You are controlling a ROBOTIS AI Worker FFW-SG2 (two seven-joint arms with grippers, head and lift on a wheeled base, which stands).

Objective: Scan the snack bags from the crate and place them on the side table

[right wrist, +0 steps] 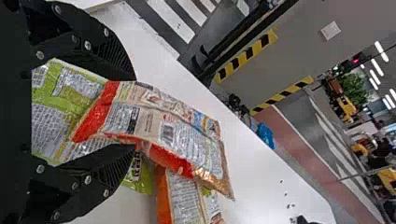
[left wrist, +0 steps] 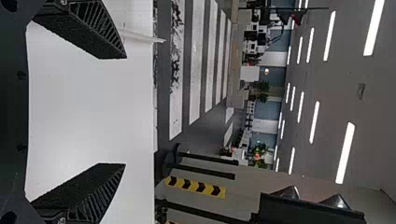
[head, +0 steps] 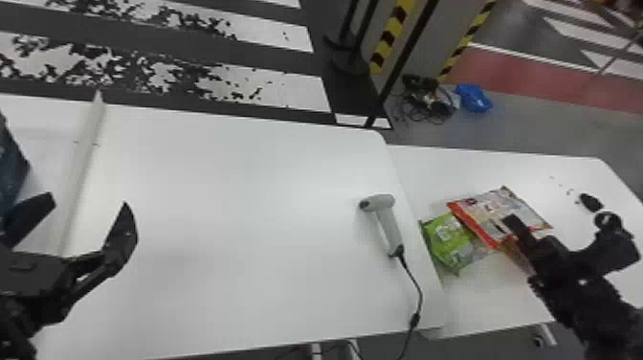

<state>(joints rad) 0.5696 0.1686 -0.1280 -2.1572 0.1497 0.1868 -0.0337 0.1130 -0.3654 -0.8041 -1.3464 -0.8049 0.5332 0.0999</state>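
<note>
Over the side table (head: 483,311), my right gripper (head: 519,232) is above the snack bags. A beige and red bag (head: 497,213) lies partly across a green bag (head: 449,241), and an orange bag (head: 516,253) shows below. In the right wrist view, my right gripper (right wrist: 134,112) has its fingers apart, with the red-edged bag (right wrist: 163,126) and green bag (right wrist: 56,102) seen between and past them. At the main table's left, my left gripper (head: 88,206) is open and holds nothing; its fingers are wide apart at the left gripper (left wrist: 125,111) in its wrist view.
A white scanner (head: 390,225) lies near the main table's (head: 229,191) right edge, its black cable hanging off the front. Part of a dark blue container (head: 10,165) stands at the far left, past a raised white strip (head: 83,158). A small black object (head: 591,202) is beyond the bags.
</note>
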